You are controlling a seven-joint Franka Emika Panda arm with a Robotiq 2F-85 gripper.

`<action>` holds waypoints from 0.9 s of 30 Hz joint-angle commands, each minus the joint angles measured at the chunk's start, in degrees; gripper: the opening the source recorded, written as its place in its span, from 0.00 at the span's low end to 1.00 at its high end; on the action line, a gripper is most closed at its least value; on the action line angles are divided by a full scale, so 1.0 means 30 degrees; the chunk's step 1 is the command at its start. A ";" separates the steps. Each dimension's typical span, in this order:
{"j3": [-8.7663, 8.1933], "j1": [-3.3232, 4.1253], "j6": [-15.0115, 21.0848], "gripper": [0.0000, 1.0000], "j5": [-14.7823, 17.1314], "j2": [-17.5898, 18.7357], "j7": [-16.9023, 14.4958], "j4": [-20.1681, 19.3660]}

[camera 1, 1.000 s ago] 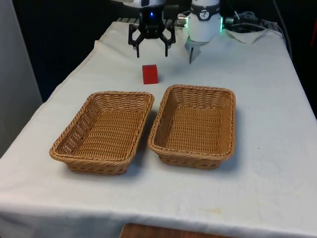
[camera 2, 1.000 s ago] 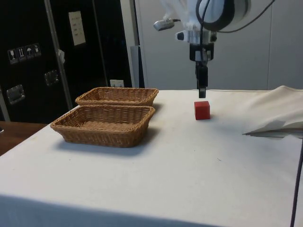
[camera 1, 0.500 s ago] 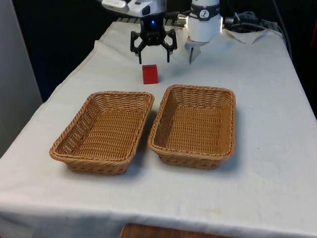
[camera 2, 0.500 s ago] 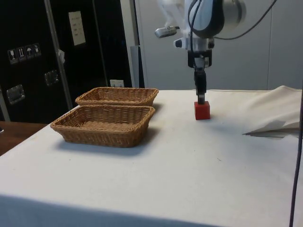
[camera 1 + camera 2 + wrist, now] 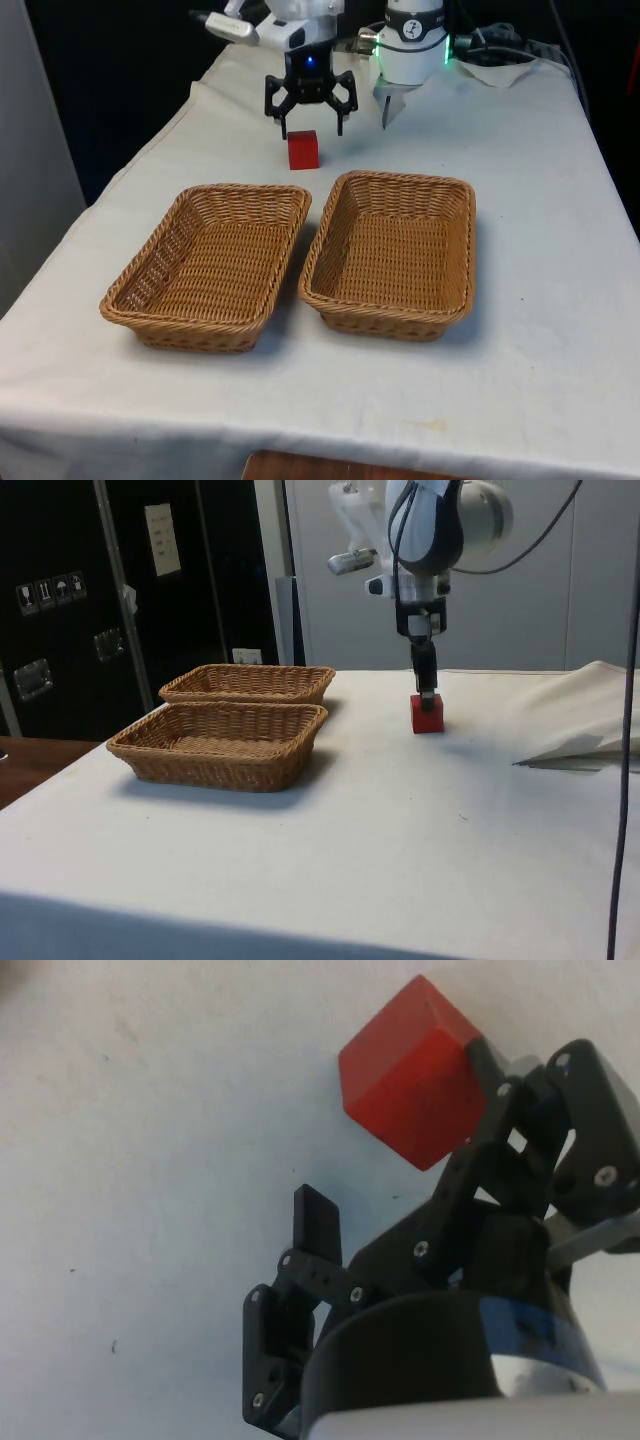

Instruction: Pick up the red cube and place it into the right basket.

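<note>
The red cube (image 5: 304, 150) rests on the white cloth just beyond the left basket's (image 5: 245, 189) far rim. My gripper (image 5: 311, 129) is open and low over the cube, its fingertips level with the cube's top. In the side view the gripper (image 5: 428, 702) overlaps the upper part of the cube (image 5: 427, 717). The wrist view puts the cube (image 5: 405, 1075) between the fingers, close against one finger (image 5: 487, 1060) and well away from the other (image 5: 318, 1222). The right basket (image 5: 400, 181) is empty; in the side view it is the nearer basket (image 5: 215, 714).
The left basket is also empty and sits behind the right basket (image 5: 248, 671) in the side view. The robot's white base (image 5: 412, 45) stands well beyond the cube, to its right in the front view. Crumpled cloth (image 5: 590, 715) and cables lie at the far end, on the front view's right.
My gripper has come down from above the cube until its open fingers reach the cube's top. The cube and both baskets have not moved.
</note>
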 commanded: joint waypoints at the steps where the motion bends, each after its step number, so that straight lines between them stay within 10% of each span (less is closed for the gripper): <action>1: 0.0458 -0.0153 0.0592 1.00 0.0783 0.0172 -0.0516 -0.0210; 13: 0.0688 -0.0306 0.1356 1.00 0.0783 0.1050 -0.0535 0.0095; 14: 0.0134 0.0000 0.0955 1.00 0.0019 0.1146 -0.0057 0.0267; 15: 0.0707 -0.0306 0.1413 1.00 0.0802 0.1108 -0.0535 0.0134; 23: 0.0955 -0.0382 0.1451 1.00 0.1375 0.1642 -0.0516 0.0497; 24: 0.0325 0.0000 0.1070 1.00 0.0573 0.1719 -0.0057 0.0630; 27: 0.1050 -0.0401 0.1509 1.00 0.1681 0.1853 -0.0535 0.0573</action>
